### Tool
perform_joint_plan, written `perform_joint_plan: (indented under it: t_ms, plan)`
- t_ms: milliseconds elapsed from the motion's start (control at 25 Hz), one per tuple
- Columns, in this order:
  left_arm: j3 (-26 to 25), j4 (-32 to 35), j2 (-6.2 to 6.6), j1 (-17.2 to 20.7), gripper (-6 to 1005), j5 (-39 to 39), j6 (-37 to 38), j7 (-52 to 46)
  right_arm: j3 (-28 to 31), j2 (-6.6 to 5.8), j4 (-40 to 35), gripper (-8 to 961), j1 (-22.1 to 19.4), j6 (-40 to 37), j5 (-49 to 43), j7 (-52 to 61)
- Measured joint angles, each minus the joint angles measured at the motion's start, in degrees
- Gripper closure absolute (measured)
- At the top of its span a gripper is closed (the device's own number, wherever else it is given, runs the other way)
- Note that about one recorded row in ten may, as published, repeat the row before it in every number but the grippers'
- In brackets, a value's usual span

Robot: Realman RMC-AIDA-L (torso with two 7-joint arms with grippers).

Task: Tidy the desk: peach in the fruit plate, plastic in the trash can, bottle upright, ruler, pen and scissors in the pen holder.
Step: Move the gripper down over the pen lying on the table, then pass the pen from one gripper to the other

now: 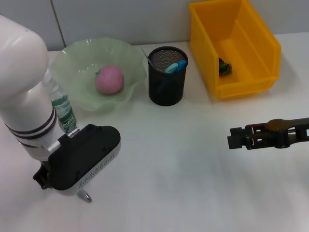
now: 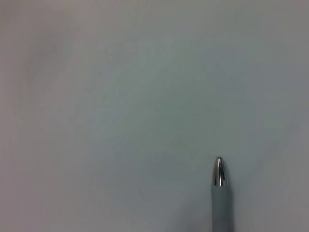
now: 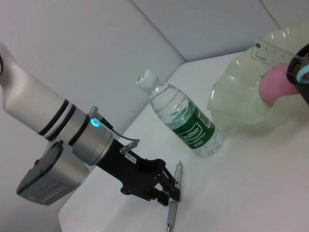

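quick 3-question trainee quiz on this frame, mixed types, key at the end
1. True or false: the peach lies in the fruit plate.
2. Which gripper is closing on the pen? A) left B) right C) neither
3. Fill in: the bottle stands ____ on the desk, beside the plate.

Key:
1. True.
2. A. The left gripper has its jaws closing on the pen, which lies flat on the desk. The right gripper hangs apart over the desk's right side, with nothing in it.
3. upright
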Motion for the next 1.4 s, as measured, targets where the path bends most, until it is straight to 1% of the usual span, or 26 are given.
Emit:
perform_joint_plan:
  t_ms: [760,840,880,920,960,1040,1080,1160,1200,1240,1280,1320,1400]
  plan:
    - [0.2,-2.2,-0.12,-0.4,853,0.0,-1.0,0.1,0.0,-0.04,0.0,228,0.1,0.0,0.0,0.2]
    - [-0.2,-2.2,-0.12,-0.4,862,0.1,-0.9,0.0,0.0,-0.09,0.0,228,0.2,0.0,0.0,0.2]
    - [-2.3,-2.2,-0.15,-0.4,866,0.1,-0.3,-0.3,0.0,-0.14,0.0,228,0.3,0.0,0.0,0.2]
    - [-2.3,-2.2,-0.15,-0.4,866,0.1,-0.3,-0.3,0.0,-0.14,0.0,228,0.3,0.0,0.0,0.2]
    - [-3.8,-2.3,-0.24,-0.4,866,0.1,0.1,-0.3,0.0,-0.18,0.0,228,0.3,0.0,0.0,0.2]
    - [-10.8,-2.3,-1.01,-0.4,866,-0.4,1.8,-0.1,0.0,-0.21,0.0,228,0.4,0.0,0.0,0.3]
    - [-15.1,-2.3,-1.58,-0.6,866,-0.8,2.8,0.3,0.0,-0.22,-0.1,228,0.4,0.0,0.0,0.3]
    - [-24.9,-2.3,-2.77,-0.9,865,-2.4,5.2,1.8,0.0,-0.22,-0.1,228,0.4,0.1,0.0,0.3]
    - [-31.6,-2.7,-3.27,-1.2,865,-3.9,6.8,2.6,0.0,-0.23,-0.2,228,0.4,0.2,0.1,0.2]
    - [-36.9,-3.6,-3.56,-1.7,865,-5.7,8.3,3.1,0.0,-0.23,-0.2,228,0.4,0.5,0.2,0.2]
    - [-45.1,-6.6,-3.61,-2.5,865,-9.9,9.8,3.0,0.4,-0.24,-0.1,228,0.2,0.9,0.3,0.2]
    - [-45.1,-6.6,-3.61,-2.5,865,-9.9,9.8,3.0,0.4,-0.24,-0.1,228,0.2,0.9,0.3,0.2]
    - [-50.9,-10.0,-3.51,-2.6,865,-14.4,10.2,2.1,1.2,-0.24,0.2,228,-0.1,1.7,0.3,0.2]
